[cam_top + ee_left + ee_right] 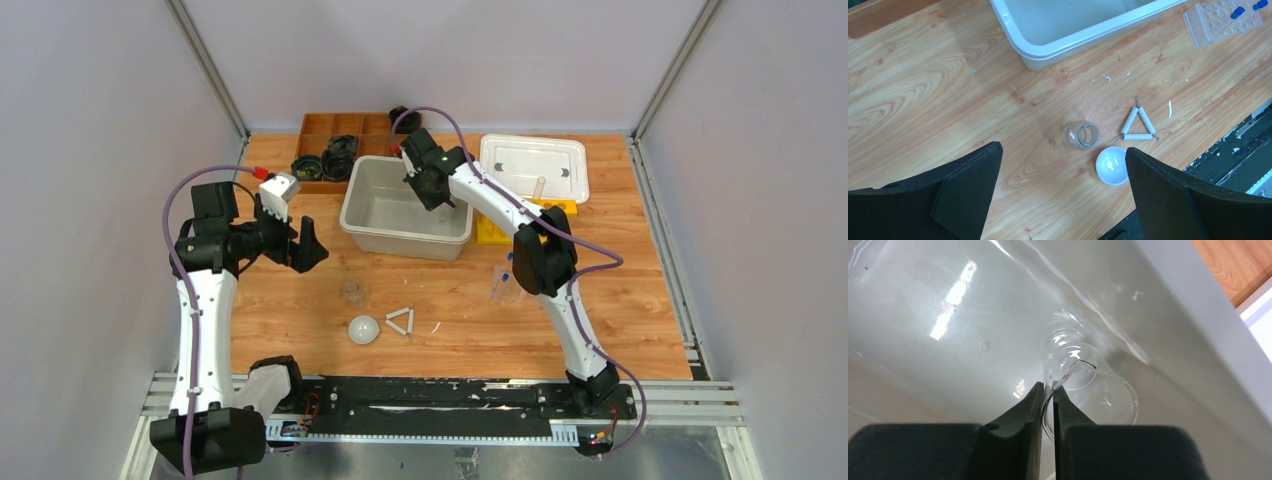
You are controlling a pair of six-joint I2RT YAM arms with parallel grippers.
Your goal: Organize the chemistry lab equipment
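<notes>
Right gripper [1048, 387]: fingers pressed nearly together, pinching the glass wall of a small clear beaker [1088, 385].
Held beaker: kept low inside the grey bin [405, 235], close to its wall at 3 o'clock; whether it rests on the floor cannot be told.
Left gripper [1062, 149]: fingers spread wide, nothing held, hung above the table at 9 o'clock of the bin.
Loose beaker [1081, 135]: seen upright on the wood at 6 o'clock of the bin.
White bowl [1112, 165]: just beside the loose beaker, at its 5 o'clock.
White triangle [1139, 127]: flat on the wood, at 3 o'clock of the loose beaker.
Clear plastic rack [1220, 20]: at 4 o'clock of the bin, with blue-capped tubes [1237, 12] standing in it.
Yellow rack [490, 232]: at 3 o'clock of the bin, partly hidden by the right arm.
Progress: judged early; one beaker is being placed in the bin, while the other beaker, bowl and triangle are left outside it.
</notes>
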